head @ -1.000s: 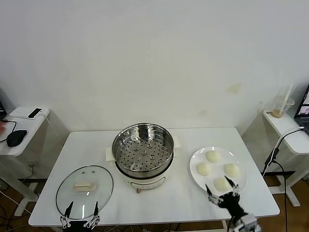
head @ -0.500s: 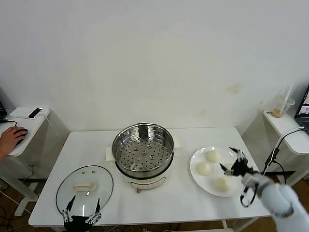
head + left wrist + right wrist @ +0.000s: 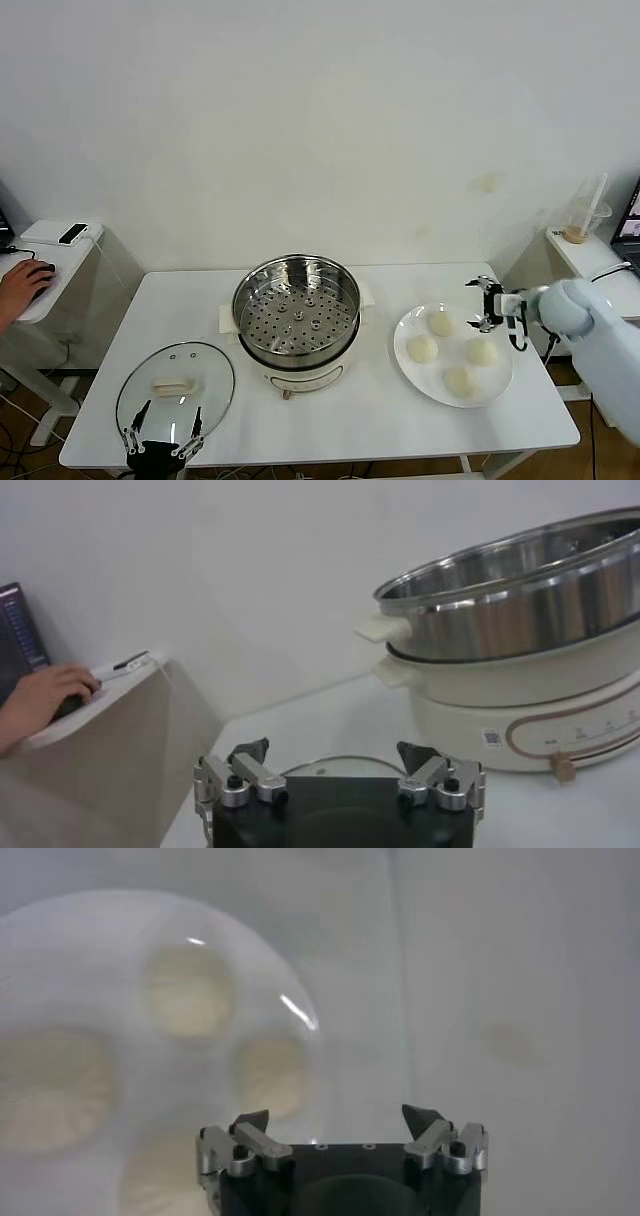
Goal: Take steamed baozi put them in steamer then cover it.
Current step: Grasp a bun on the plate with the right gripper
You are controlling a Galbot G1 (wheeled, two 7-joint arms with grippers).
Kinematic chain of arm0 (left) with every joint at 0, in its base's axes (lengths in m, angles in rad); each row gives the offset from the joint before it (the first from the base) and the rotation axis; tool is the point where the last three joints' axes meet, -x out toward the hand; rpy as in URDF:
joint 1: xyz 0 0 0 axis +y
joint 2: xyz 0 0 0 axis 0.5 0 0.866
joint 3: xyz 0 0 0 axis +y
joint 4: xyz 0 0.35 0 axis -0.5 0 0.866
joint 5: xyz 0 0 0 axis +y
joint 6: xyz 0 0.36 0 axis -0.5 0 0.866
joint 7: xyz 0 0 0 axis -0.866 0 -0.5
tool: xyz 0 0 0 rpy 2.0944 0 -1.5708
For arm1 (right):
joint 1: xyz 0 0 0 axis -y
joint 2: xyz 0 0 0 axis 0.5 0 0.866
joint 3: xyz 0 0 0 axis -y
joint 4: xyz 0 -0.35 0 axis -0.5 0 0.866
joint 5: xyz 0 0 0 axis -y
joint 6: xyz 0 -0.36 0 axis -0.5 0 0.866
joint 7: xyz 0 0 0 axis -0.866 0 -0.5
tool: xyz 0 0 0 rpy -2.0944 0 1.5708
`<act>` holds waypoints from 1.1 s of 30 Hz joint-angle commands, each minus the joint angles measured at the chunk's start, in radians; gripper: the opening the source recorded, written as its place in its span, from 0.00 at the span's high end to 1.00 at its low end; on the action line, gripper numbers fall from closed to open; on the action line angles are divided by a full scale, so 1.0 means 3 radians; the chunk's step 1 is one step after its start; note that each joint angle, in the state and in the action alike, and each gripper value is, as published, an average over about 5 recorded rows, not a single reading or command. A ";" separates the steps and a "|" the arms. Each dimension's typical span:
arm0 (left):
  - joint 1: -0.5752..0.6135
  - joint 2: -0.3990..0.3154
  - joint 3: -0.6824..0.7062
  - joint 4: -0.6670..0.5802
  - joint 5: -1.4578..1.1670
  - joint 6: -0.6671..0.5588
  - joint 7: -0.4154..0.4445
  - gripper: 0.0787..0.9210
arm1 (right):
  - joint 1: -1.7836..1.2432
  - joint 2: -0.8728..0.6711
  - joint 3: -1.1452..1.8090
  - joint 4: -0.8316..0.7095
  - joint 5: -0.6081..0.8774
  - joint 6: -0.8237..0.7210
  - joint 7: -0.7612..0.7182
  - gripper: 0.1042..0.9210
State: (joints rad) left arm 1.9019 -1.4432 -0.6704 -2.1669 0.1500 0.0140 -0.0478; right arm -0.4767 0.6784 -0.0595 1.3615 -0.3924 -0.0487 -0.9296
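White arm (image 3: pixel 590 320), black silver-jointed fingers (image 3: pixel 440 777)

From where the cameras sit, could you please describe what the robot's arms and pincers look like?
The right arm is a smooth, rounded white shell ending in a black right pincer, with a thin black cable looping at the wrist. Up close, the right pincer and the left pincer match: a black block body, silver metal finger links with round black pivots, and dark pointed tips. I can make out no markings.

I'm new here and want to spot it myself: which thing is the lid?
Start at the shiny steamer mid-table. Look toward the table's front left corner: the cover lies flat there. Unlike the white plate of buns, it is clear glass with a cream handle.
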 commanded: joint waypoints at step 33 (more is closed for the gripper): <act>-0.0057 0.0025 -0.0119 0.0050 -0.0006 0.0045 0.0045 0.12 | 0.1173 0.0991 -0.1380 -0.1680 -0.0146 -0.0044 -0.0420 0.18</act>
State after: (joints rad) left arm 1.8855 -1.4358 -0.7054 -2.1514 0.1474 0.0275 -0.0342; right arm -0.1411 0.9370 -0.4524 0.9059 -0.4213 -0.0576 -1.0595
